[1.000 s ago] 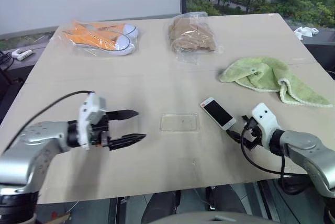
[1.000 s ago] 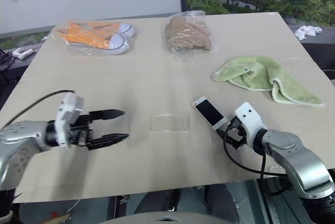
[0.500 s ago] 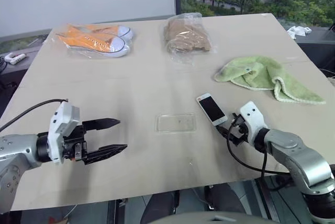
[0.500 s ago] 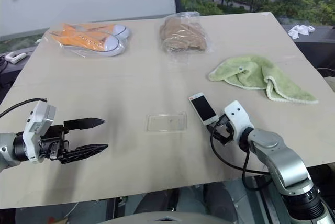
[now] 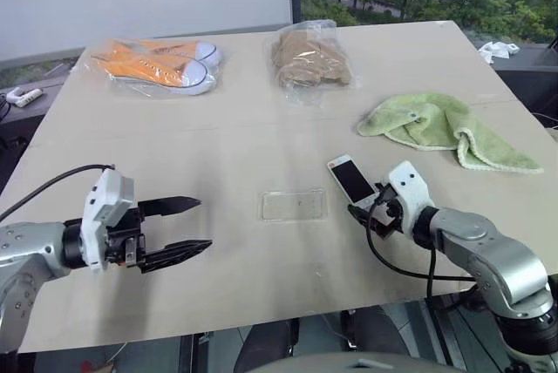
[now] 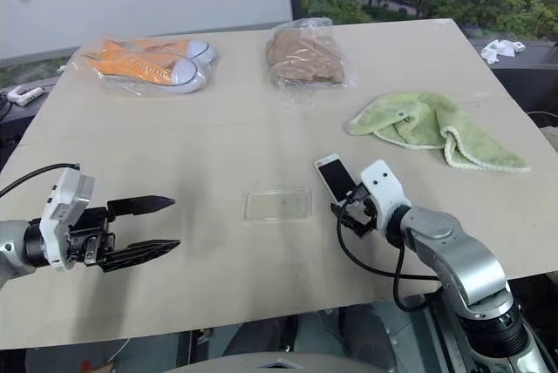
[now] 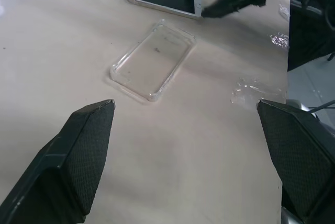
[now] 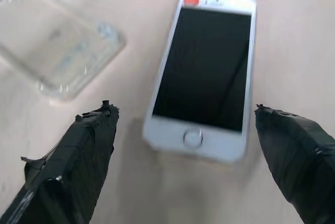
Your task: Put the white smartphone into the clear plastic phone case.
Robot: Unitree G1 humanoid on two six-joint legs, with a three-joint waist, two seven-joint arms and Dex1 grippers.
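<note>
Nothing is fitted yet. Nearest, the left gripper (image 5: 185, 227) waits wide open over bare table. The right gripper (image 8: 183, 156), jaws spread and empty, straddles the near end of the flat white smartphone (image 5: 351, 179), which lies just beside the clear plastic phone case (image 5: 293, 205).

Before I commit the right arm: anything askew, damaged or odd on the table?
Nothing looks damaged. The white smartphone lies screen up, angled to the clear plastic phone case and apart from it. A small scrap of clear film lies on the table nearer the front edge.
</note>
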